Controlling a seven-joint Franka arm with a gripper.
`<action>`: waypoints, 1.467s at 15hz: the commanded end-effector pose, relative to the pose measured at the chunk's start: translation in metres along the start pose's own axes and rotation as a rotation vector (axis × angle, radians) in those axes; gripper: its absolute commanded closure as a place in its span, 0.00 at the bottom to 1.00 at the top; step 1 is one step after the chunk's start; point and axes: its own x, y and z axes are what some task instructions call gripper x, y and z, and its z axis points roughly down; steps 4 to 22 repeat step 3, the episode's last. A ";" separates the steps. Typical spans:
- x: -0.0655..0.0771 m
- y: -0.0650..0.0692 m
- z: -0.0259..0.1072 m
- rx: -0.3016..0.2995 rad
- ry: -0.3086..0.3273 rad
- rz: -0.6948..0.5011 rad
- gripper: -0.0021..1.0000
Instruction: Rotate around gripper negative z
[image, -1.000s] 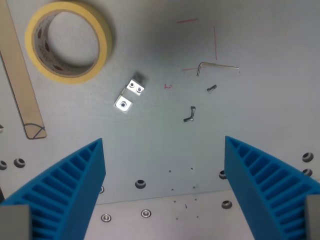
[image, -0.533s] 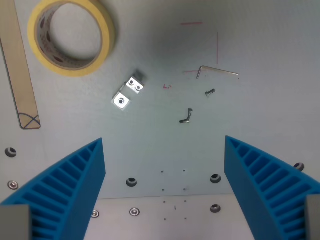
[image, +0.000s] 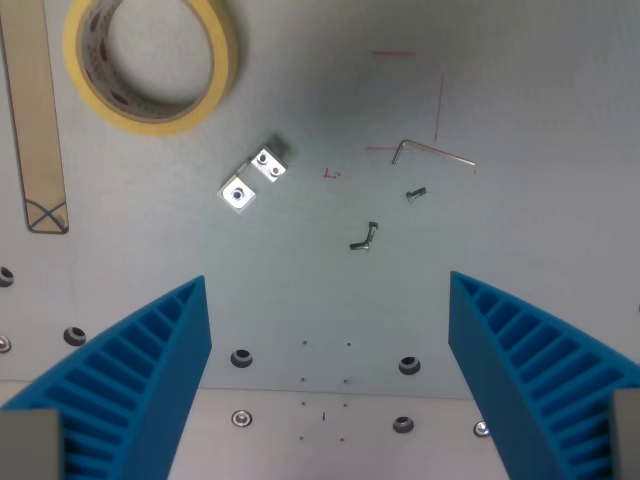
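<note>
Grey table (image: 540, 120) fills the frame, with bolt holes along the lower part. Claw (image: 328, 385) at the bottom: two blue ribbed fingers (image: 130, 385), one lower left, one lower right, spread wide apart, nothing between them, holding nothing. Both hang over the table. Yellow tape roll (image: 152, 60) in the upper left, top edge cropped. Flat wooden stick (image: 35, 120) runs down the left edge, just beside the roll. Small metal bracket (image: 252, 178) left of centre, lying tilted. Allen key (image: 430, 153) right of centre, near thin red pen marks. Small screw (image: 416, 194) just below it. Another small bent metal piece (image: 365, 238) near centre.
</note>
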 end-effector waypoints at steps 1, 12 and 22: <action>0.000 0.001 -0.002 0.000 0.004 -0.171 0.00; 0.000 0.001 -0.002 0.000 0.004 -0.198 0.00; 0.000 0.001 -0.002 0.000 0.004 -0.198 0.00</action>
